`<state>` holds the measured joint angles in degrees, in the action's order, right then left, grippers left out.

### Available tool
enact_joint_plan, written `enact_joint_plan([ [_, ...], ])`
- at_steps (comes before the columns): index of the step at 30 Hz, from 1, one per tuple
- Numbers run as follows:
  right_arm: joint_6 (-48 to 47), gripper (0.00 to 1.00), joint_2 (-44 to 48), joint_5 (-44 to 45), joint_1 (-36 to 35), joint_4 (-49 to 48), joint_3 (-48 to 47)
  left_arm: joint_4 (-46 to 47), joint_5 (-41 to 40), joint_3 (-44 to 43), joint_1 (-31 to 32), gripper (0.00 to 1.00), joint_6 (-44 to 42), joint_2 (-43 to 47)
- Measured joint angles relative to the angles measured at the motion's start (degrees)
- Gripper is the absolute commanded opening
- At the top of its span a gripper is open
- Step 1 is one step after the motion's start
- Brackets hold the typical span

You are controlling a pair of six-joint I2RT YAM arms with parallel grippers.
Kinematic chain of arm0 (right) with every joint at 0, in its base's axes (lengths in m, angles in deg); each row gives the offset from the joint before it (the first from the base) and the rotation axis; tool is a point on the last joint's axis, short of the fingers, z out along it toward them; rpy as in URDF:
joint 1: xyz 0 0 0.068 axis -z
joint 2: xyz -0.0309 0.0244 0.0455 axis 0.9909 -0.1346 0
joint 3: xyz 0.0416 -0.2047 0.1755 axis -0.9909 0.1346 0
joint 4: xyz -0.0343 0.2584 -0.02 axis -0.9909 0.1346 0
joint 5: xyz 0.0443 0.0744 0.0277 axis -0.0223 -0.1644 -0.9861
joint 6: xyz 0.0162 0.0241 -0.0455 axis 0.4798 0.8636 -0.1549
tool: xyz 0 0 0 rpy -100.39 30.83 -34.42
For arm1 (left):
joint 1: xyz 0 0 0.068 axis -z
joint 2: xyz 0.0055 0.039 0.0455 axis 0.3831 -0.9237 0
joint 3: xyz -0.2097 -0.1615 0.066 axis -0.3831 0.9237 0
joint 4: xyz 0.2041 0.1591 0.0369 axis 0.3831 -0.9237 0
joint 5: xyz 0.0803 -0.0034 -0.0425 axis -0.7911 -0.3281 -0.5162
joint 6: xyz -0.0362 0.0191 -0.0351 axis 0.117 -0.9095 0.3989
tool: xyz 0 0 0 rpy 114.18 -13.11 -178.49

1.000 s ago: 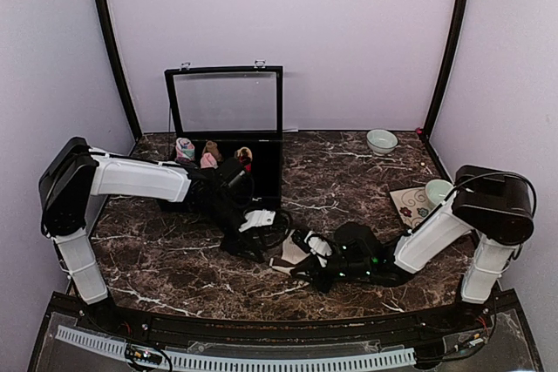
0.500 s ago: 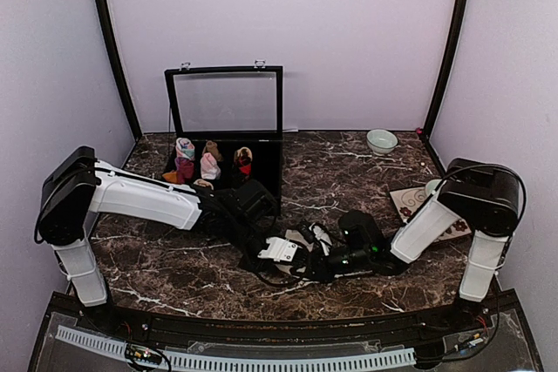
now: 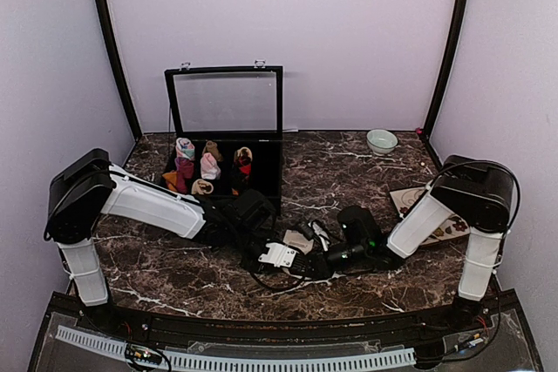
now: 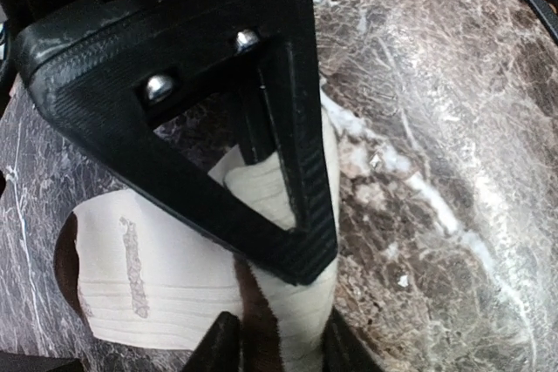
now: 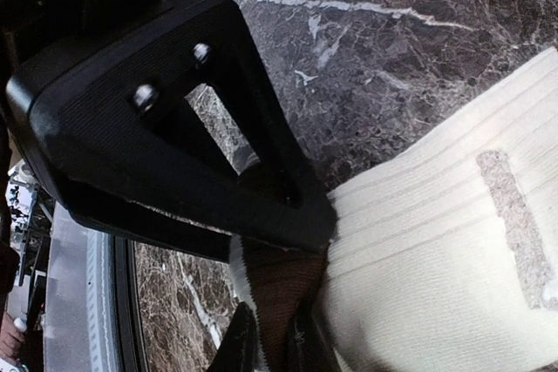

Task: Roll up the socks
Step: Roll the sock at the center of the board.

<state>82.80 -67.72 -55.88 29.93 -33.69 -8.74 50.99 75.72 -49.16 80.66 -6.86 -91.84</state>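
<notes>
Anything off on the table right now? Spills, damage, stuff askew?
Nothing spilled or damaged. Only the cream sock looks untidy: it lies bunched and folded over between the left gripper and right gripper, the right clamped on it, the left still closing around it.

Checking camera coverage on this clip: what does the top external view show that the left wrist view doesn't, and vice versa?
Only top external: the open case of rolled bundles and the bowl at back right. Only left wrist: the left gripper closing around the cream sock at its brown-edged fold. Both: the sock on the marble table.
</notes>
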Motion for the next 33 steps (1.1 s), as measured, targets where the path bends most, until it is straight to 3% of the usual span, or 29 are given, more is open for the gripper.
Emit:
enact_joint_plan([
  [1, 0.0, 0.76, 0.1, 0.0, 0.0, 0.3, -0.1, 0.3, -0.2, -0.1, 0.0, 0.11, -0.1, -0.2],
  [2, 0.0, 0.96, 0.2, 0.0, 0.0, 0.7, -0.2, 0.4, -0.4, -0.3, 0.0, 0.02, -0.2, -0.6],
  [3, 0.2, 0.99, 0.4, 0.1, 0.0, 1.2, -0.2, 0.3, -0.5, -0.6, 0.0, 0.00, 0.0, -0.9],
  [7, 0.3, 0.99, 4.3, -0.3, -0.3, 1.4, 1.2, -1.2, 2.0, -2.3, 0.0, 0.00, -1.7, -1.7],
  [13, 0.9, 1.00, 12.2, 7.9, 0.1, 0.0, 8.2, -8.3, 9.7, -8.0, -1.4, 0.00, -0.1, -5.0],
  [19, 1.3, 0.99, 19.6, 18.7, -2.0, 3.8, 12.3, -16.3, 15.9, -15.1, -5.0, 0.00, 2.3, -9.6],
  [23, 1.3, 0.99, 29.8, 30.0, -4.4, 10.8, 15.8, -19.1, 18.6, -16.9, -5.8, 0.00, 2.8, -10.9],
  [26, 3.5, 0.99, 37.3, 37.6, -5.3, 9.1, 19.9, -22.1, 20.8, -19.2, -6.5, 0.00, 3.0, -12.5],
  [30, 3.1, 0.98, 36.7, 40.1, -5.1, 6.6, 20.9, -27.3, 24.0, -23.7, -7.6, 0.00, 3.2, -15.6],
  [33, -2.3, 0.88, 32.4, 39.8, -5.6, 9.4, 16.4, -29.4, 25.3, -24.9, -8.0, 0.00, 3.4, -16.5],
])
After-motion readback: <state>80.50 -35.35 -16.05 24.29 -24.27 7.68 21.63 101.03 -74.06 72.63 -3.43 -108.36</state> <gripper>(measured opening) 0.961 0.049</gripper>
